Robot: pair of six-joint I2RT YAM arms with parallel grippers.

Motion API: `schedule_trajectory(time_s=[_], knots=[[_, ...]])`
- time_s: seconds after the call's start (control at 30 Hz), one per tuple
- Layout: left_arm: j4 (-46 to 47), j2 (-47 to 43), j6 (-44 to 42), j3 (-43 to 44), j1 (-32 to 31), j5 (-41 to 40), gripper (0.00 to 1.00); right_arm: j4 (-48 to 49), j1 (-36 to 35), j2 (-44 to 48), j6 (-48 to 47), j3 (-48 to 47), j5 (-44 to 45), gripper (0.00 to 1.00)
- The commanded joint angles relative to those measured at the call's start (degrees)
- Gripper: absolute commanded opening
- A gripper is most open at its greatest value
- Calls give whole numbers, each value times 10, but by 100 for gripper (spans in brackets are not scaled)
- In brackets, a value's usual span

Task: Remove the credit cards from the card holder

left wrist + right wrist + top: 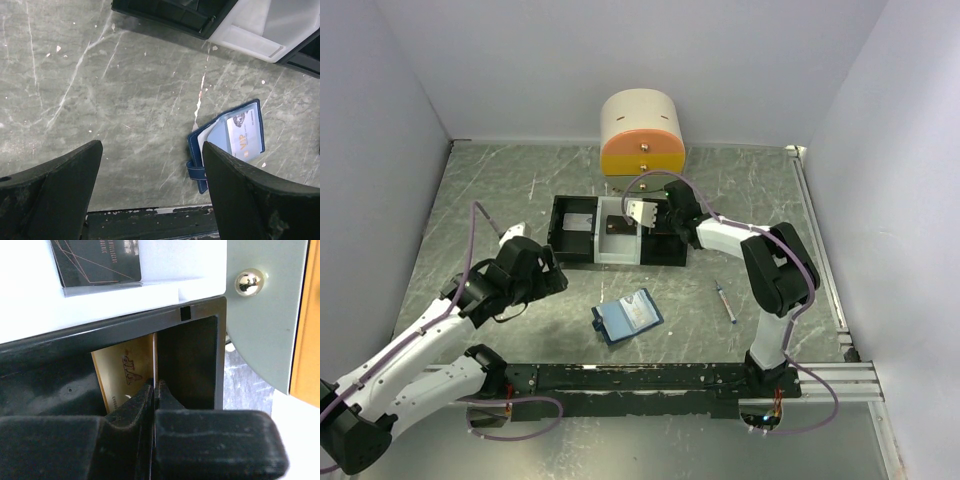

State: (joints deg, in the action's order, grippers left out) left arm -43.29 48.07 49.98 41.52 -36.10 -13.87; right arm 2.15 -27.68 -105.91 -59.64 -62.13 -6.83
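Right now your right fingers (125,420) are pinched shut on a tan-gold credit card (125,370) standing on edge in the right black compartment of the tray (557,235), whose white middle bay holds a dark card (95,262). The card holder (628,318) lies open on the bench (500,180), nearer your left fingers (50,190), which are spread wide and empty. It sits off to their right, long axis slanted, with what looks like a VIP card (245,135) in one pocket.

- gold credit card (125,372): its 6 o'clock part hidden behind the right end effector (155,390)
- card holder (220,137): 5 o'clock corner behind the left end effector (152,147)
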Motion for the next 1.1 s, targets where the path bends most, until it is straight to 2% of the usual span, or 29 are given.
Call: schedule_trajectory(time_s=[0.0,0.13,0.6,0.77,1.07], knots=[[-20,-16,4,11,4,-10,93,47,-1,-10,-5,2,13,1],[-28,-27,13,7,4,-19,94,77,-1,-6,-12,21,7,2],[-24,-24,12,5,4,-14,93,52,0,-30,-38,18,19,5],[-26,-19,7,11,4,-16,93,38,0,-29,-44,16,5,13],[-18,-25,8,8,4,-8,93,10,0,-25,-48,19,4,20]])
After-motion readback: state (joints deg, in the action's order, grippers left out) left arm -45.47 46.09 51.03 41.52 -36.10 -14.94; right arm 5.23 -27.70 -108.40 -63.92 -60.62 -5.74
